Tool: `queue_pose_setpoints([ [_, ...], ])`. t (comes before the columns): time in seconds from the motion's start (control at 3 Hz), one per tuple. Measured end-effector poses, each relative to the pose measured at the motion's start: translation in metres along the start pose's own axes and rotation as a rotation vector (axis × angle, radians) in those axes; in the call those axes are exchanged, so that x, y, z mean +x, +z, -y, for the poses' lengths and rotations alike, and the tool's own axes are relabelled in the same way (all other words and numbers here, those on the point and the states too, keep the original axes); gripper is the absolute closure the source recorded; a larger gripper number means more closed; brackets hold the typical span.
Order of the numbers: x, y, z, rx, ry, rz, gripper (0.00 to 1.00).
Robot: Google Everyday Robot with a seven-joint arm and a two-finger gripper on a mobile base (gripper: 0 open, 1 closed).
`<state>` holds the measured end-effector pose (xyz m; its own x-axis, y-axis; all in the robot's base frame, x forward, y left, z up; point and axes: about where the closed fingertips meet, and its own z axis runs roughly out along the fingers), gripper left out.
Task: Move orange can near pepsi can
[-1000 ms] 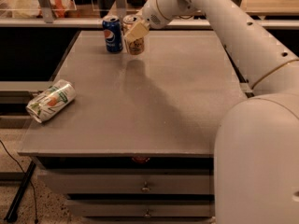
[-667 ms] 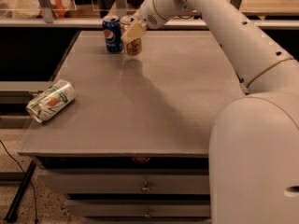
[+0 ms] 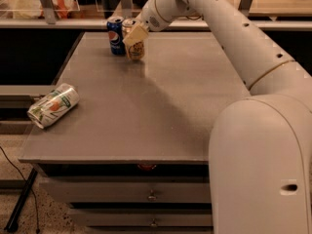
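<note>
The orange can (image 3: 136, 48) stands upright at the far side of the table, golden with a silver top. The pepsi can (image 3: 116, 35), dark blue with the round logo, stands upright just to its left, almost touching. My gripper (image 3: 134, 33) reaches in from the right and is opening around the upper part of the orange can, with one tan finger pad (image 3: 136, 34) across its front.
A white-and-green can (image 3: 52, 105) with an orange fruit picture lies on its side near the table's left edge (image 3: 48, 99). My white arm (image 3: 234, 38) spans the right side of the table. Drawers (image 3: 151, 194) sit below the front edge.
The orange can and my gripper have shifted slightly left, closer to the pepsi can. The other cans have not moved.
</note>
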<state>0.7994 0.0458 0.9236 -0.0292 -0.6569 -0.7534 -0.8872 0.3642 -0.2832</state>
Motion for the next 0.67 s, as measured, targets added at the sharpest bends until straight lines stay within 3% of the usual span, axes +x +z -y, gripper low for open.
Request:
queue_pose_setpoints([
  [0.67,0.0006,0.0100,-0.0007,-0.014,0.016,-0.001,0.37],
])
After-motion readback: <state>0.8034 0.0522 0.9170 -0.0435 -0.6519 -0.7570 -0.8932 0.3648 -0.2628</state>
